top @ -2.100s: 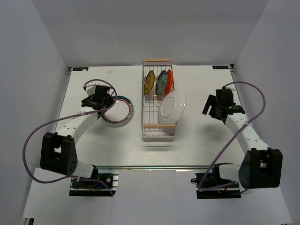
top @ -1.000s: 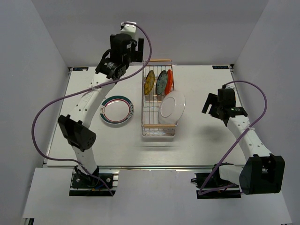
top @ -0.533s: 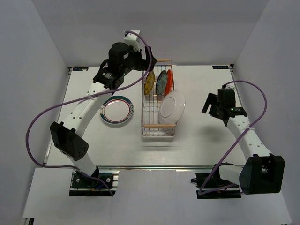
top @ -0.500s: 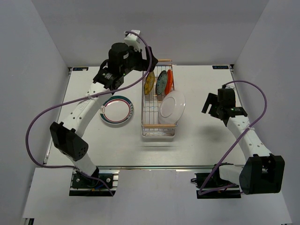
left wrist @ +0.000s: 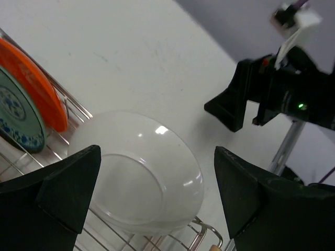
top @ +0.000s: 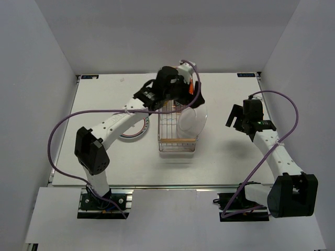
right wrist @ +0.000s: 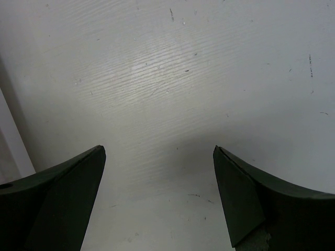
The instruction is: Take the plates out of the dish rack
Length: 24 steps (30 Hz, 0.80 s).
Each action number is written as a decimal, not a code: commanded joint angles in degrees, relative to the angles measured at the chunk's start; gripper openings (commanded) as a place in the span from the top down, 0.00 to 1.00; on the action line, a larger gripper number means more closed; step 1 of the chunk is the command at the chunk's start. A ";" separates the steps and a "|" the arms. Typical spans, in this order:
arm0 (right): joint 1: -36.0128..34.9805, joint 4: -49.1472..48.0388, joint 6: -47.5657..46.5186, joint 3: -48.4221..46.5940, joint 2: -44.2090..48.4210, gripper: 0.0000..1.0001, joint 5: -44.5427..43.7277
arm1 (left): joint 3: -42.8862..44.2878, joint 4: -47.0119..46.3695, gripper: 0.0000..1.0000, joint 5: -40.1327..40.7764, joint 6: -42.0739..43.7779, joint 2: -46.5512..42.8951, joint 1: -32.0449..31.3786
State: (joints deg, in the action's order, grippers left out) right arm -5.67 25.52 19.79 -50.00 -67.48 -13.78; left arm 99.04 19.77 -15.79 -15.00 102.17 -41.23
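Left fingers (left wrist: 63, 193) spread over white plate (left wrist: 141, 178) in rack (top: 177, 140); right fingers (right wrist: 57, 193) spread over surface (right wrist: 167, 78), rack's 3 o'clock.

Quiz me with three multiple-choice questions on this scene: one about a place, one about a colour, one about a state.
1. Where is the left claw?
A) by the left wall
B) above the dish rack
C) beside its own base

2. What colour is the plate directly below that claw?
A) teal
B) orange
C) white

3. How is the right claw?
A) open and empty
B) shut on a plate
C) shut and empty

Answers:
1 B: the top view shows the left arm reaching over the rack.
2 C: the left wrist view shows the white plate below it, with the orange plate and the teal plate off to the side.
3 A: its fingers stand wide apart over bare table.
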 commanded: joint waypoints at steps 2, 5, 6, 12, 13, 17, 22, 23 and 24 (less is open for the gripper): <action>0.31 -0.29 0.25 -0.89 -1.07 0.11 -0.72 | 4.57 8.52 0.02 12.77 3.23 1.27 -7.09; 0.40 0.05 0.42 -1.15 -1.95 0.11 -1.42 | 6.95 12.82 0.02 22.80 3.93 4.17 -11.67; 0.31 0.06 0.51 -1.15 -1.95 0.11 -1.51 | 7.56 13.71 0.02 25.00 3.76 4.79 -12.46; 0.40 -0.21 0.51 -0.72 -1.16 0.11 -1.42 | 8.71 15.91 0.02 38.11 2.96 6.28 -17.21; 0.49 -0.29 0.42 -0.63 -1.25 0.11 -1.42 | 9.14 16.96 0.02 41.86 2.79 7.33 -18.52; 0.49 -0.47 0.60 -0.28 -0.72 0.11 -1.43 | 14.05 21.00 0.02 52.23 2.79 11.98 -20.72; 0.49 -0.29 0.69 -0.01 -0.19 0.11 -1.86 | 16.62 23.39 0.02 55.17 2.88 14.99 -22.75; 0.49 -0.29 0.77 0.07 -0.02 0.11 -2.04 | 16.53 23.30 0.02 54.73 2.88 14.99 -22.75; 0.57 -0.29 0.69 -0.01 -0.19 0.11 -1.95 | 16.44 23.12 0.02 53.77 2.88 14.90 -22.75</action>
State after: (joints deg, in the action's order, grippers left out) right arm -5.37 25.63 20.18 -49.98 -69.21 -14.68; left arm 113.60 41.19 34.85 -12.43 118.28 -63.37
